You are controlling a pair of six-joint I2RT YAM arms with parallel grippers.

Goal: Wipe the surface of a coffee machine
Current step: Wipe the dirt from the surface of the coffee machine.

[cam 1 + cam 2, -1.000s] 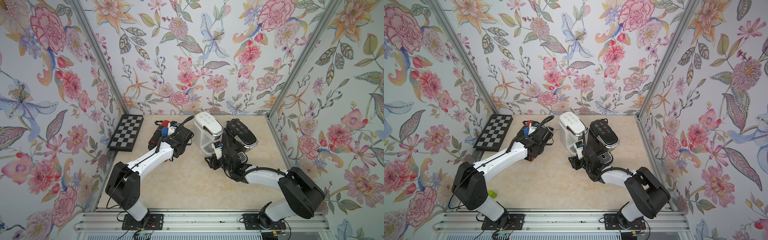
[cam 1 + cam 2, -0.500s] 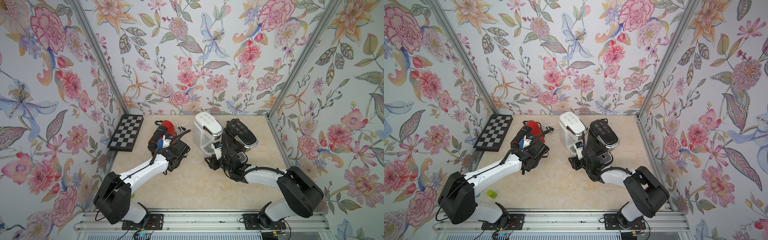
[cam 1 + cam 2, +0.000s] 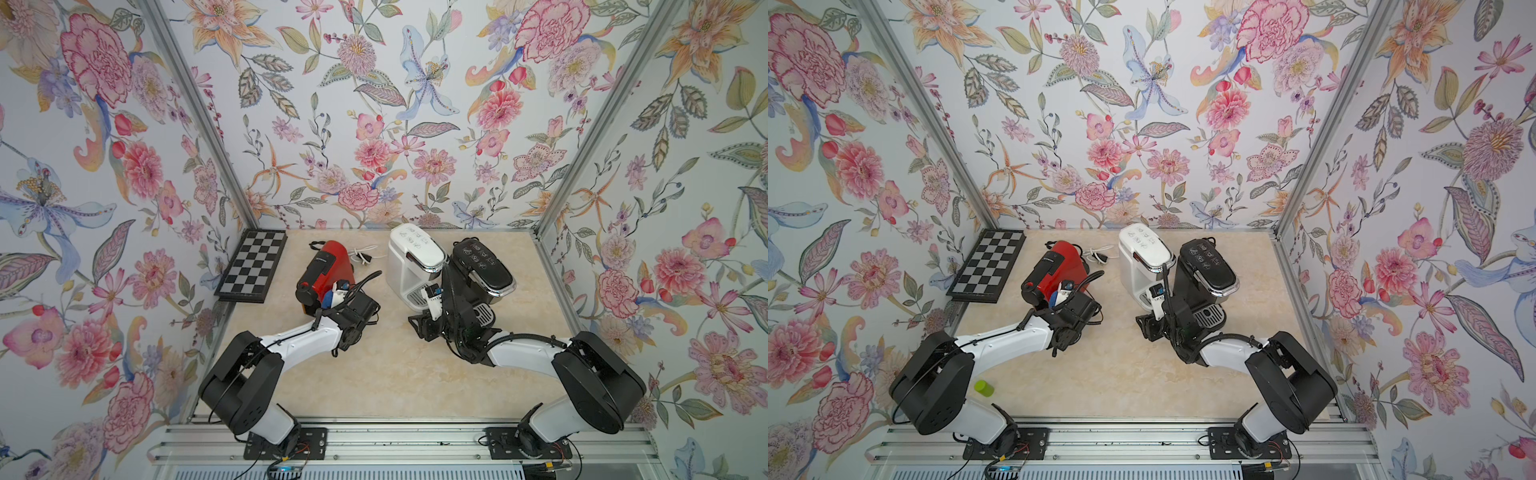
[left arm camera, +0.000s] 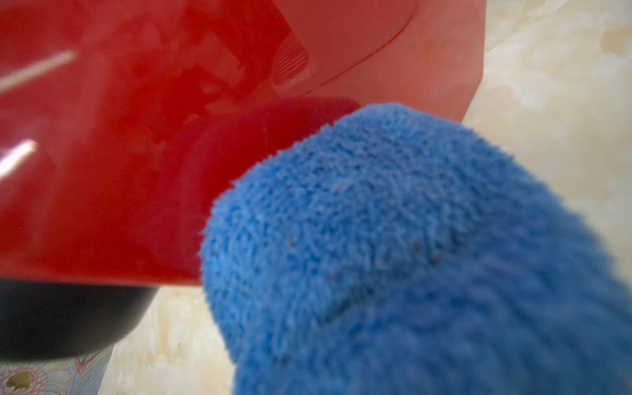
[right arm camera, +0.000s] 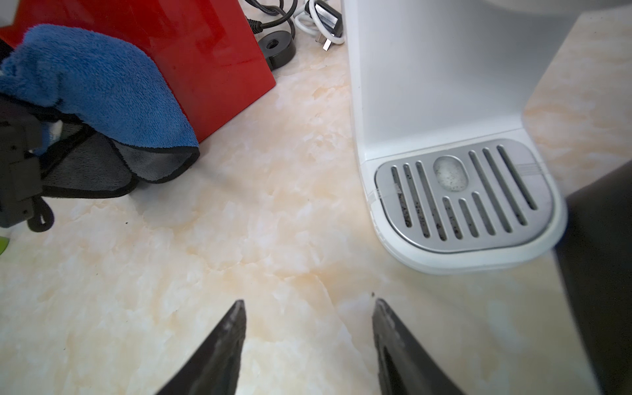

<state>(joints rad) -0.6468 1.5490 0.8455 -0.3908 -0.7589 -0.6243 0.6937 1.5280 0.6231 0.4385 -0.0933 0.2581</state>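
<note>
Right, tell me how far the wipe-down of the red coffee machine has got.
Done: the left gripper is shut on the blue cloth. In hand: the cloth lies against the side of the red coffee machine. Left: nothing shows how much of its shell is wiped; the right gripper hangs open and empty beside the white machine, whose drip tray has dark specks.

Three coffee machines: the red machine (image 3: 328, 266) against the blue cloth (image 5: 95, 89), the white machine (image 3: 415, 249) near it, the black machine (image 3: 482, 262) farthest from it. One blue cloth (grey underneath, black-edged). One chessboard (image 3: 254, 266), beyond the red machine from the cloth. One white cable (image 3: 363, 255), one black cable (image 5: 255, 22) and one black round disc (image 5: 277, 48), all past the cloth behind the red machine. One small green object (image 3: 984, 387), well apart from the cloth. Two robot arms: left arm (image 3: 299, 338), right arm (image 3: 523, 353).
</note>
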